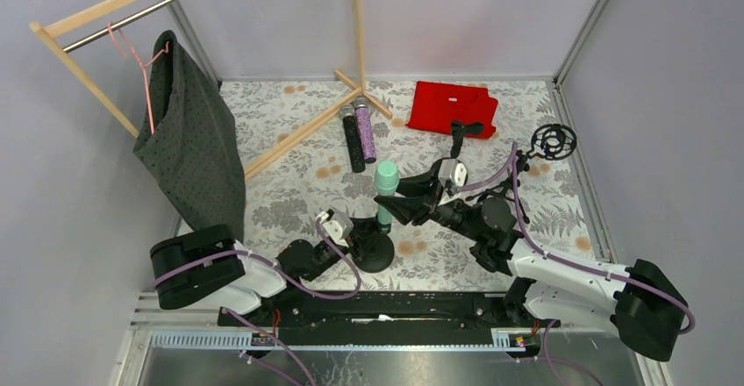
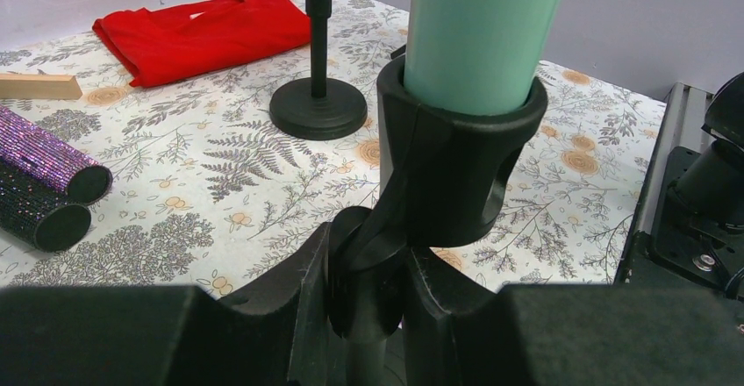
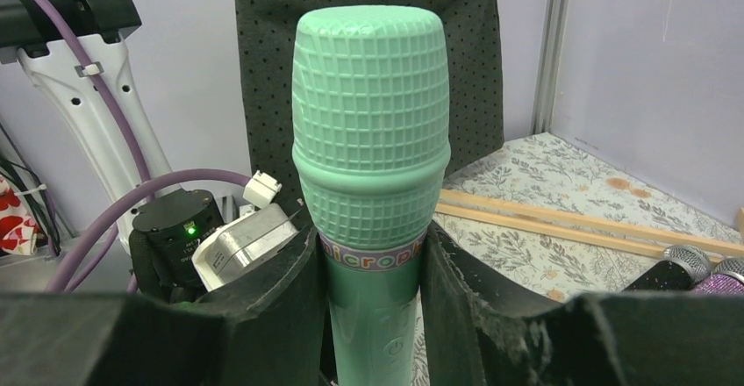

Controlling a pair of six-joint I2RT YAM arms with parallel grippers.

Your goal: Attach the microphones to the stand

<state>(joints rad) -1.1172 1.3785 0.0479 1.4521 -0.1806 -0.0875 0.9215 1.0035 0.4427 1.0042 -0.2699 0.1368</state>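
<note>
Mint-green plastic fills the gap between the right fingers, which are clenched on the handle of the green microphone just under its ribbed head. That microphone stands upright, its lower end seated in the black clip at the top of the stand. The left fingers are clamped on the stand's post just below the clip, 1 on each side. The stand's round base sits on the flowered counter near its front edge, between the 2 arms.

Farther back, the black microphone and the purple microphone lie flat side by side, their mesh heads pointing away from the arms. They rest close to the wooden foot of a clothes rack. A dark dotted garment hangs from the rack at the left on a pink hanger.

A 2nd stand is upright on its round base just in front of a folded red cloth. A black ring-shaped holder stands on a small tripod at the right side of the counter.
</note>
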